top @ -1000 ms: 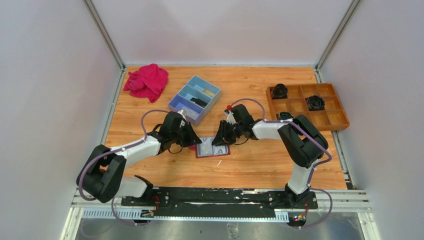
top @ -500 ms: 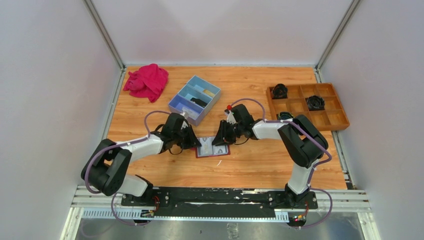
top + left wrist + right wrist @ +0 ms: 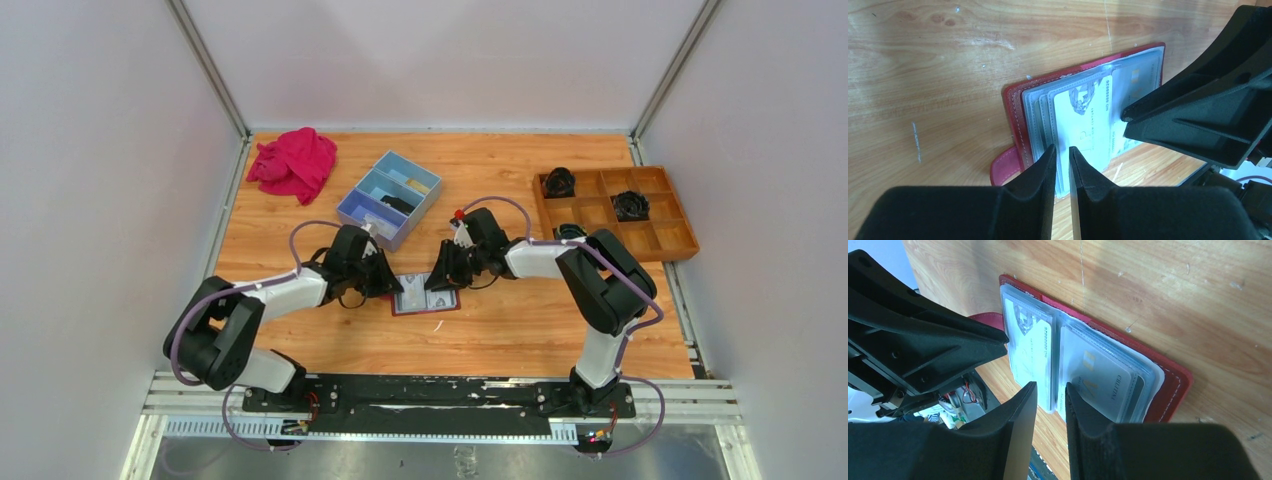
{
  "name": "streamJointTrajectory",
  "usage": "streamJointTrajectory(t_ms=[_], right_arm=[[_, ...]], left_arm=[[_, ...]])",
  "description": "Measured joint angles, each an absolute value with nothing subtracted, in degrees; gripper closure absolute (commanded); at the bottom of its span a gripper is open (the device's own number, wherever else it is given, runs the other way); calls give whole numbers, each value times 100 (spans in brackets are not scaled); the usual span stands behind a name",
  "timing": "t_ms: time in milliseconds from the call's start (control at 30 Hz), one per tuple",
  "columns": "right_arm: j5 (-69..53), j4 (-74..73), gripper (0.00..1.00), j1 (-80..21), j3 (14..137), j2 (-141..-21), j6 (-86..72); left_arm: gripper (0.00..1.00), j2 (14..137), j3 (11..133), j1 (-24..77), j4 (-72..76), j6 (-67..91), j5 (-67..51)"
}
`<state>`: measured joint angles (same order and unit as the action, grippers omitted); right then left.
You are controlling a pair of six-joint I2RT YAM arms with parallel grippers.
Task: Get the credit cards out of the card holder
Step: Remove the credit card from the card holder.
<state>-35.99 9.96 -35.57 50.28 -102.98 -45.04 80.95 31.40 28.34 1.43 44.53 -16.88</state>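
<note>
1. A wooden table (image 3: 500, 160) is seen, enclosed by plain white walls (image 3: 440, 60).
2. A crumpled bright pink cloth (image 3: 295, 163) is laid at the table's far left corner.
3. A blue three-compartment box (image 3: 390, 197) is set askew, right of the cloth.
4. A wooden divided tray (image 3: 655, 238) is placed at the far right; three black objects (image 3: 630, 205) are held in separate compartments.

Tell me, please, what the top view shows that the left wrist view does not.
Only the top view: the pink cloth, the blue box and the wooden tray. Only the left wrist view: the strap, the stacked clear pockets, print on a card, and the left claw standing a slit apart over the pockets. Both: the open holder on the table, with the right claw over it.
</note>
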Motion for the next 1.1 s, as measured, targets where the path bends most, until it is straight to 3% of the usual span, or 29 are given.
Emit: streamJointTrajectory(t_ms=[1100], right_arm=[[-3601, 996, 68, -3546, 5028, -10304, -4506]], left_arm=[[82, 8239, 3116, 2834, 502, 4525, -1752]])
